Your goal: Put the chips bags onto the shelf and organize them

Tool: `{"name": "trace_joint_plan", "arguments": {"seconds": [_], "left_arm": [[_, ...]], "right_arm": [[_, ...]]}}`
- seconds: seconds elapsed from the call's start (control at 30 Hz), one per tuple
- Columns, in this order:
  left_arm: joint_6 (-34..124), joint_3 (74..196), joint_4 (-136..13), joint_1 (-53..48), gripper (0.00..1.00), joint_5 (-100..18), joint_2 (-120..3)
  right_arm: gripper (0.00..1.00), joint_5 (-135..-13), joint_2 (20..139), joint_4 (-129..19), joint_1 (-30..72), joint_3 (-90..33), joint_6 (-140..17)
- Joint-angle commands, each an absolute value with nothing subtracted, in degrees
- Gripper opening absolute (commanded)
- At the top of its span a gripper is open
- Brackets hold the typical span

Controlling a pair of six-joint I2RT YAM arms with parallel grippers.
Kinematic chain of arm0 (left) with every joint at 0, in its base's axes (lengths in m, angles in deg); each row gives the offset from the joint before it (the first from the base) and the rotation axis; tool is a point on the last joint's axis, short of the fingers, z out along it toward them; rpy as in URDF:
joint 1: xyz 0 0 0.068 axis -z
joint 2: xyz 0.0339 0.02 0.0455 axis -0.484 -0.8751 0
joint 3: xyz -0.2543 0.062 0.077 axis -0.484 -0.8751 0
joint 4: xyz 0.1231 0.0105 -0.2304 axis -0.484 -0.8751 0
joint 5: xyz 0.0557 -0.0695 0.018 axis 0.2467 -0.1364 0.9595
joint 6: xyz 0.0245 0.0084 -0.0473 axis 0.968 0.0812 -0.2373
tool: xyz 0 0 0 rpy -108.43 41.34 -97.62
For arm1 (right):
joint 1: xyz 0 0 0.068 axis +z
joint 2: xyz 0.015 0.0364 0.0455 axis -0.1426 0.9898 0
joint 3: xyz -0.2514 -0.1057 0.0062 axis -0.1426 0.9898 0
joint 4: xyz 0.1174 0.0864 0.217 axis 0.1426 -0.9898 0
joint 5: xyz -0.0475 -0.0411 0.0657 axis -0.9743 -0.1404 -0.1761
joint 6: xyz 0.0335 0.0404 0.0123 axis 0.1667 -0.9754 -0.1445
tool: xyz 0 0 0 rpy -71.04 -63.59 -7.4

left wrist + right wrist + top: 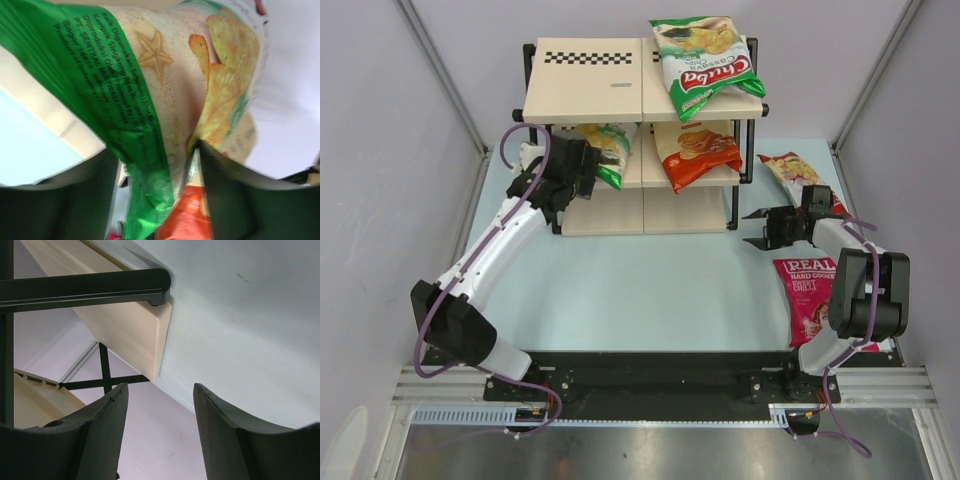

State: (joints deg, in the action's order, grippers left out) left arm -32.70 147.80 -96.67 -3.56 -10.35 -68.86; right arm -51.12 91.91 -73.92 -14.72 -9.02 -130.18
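Three bags sit on the shelf (590, 85), the left gripper (582, 170) spread around the lower green bag (613, 150); the red-and-white bag (788, 170) and magenta bag (807, 295) await the spread, empty right gripper (757, 228).

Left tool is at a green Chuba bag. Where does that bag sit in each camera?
Top external: the green Chuba bag lies on the left of the shelf's middle tier, at the left tool.
Left wrist: the bag fills most of the frame, between the tool's fingers.
Right wrist: not in it.
Shared landmark: the shelf's beige boards.
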Motion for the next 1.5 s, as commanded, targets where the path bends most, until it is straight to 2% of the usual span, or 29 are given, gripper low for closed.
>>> {"name": "trace_joint_plan", "arguments": {"seconds": [0.0,0.2,0.3,0.5,0.67,0.9,1.1,1.17,1.3,1.47], "left_arm": [[-26.03,152.96,-103.62,-3.45,0.74,-8.66,-66.11],[-21.45,148.67,-99.51,-5.21,0.86,-9.78,-58.11],[-19.70,144.80,-96.07,-6.44,0.86,-10.59,-53.28],[-12.84,140.75,-98.44,-8.46,0.86,-15.15,-47.21],[-0.84,139.35,-103.01,-8.55,0.86,-20.34,-44.57],[20.82,145.76,-112.06,-8.38,0.86,-29.57,-48.43],[30.14,136.89,-112.94,-7.50,0.85,-42.48,-45.01],[32.77,135.57,-115.22,-6.62,0.84,-48.98,-46.32],[35.95,134.07,-117.51,-0.75,0.85,-48.82,-49.22],[34.54,130.12,-114.88,-0.73,0.85,-49.09,-46.94]], "right_arm": [[0.60,-50.80,92.09,-73.35,-14.35,-10.63,-130.00],[0.64,-51.32,92.18,-73.96,-14.35,-10.63,-130.26],[0.63,-51.67,91.56,-74.58,-14.70,-10.63,-130.26],[0.63,-53.43,90.51,-76.42,-14.97,-14.05,-127.55],[0.63,-55.80,92.00,-84.75,-15.67,-22.03,-115.60],[0.62,-62.74,88.75,-91.71,-21.55,-26.79,-102.42],[0.66,-66.18,87.26,-97.25,-28.93,-27.06,-97.57],[0.71,-66.44,86.82,-96.99,-31.92,-27.06,-96.87],[0.74,-64.51,88.13,-94.01,-37.11,-27.06,-98.53],[0.74,-64.24,91.73,-88.65,-38.35,-27.06,-100.20]]}}
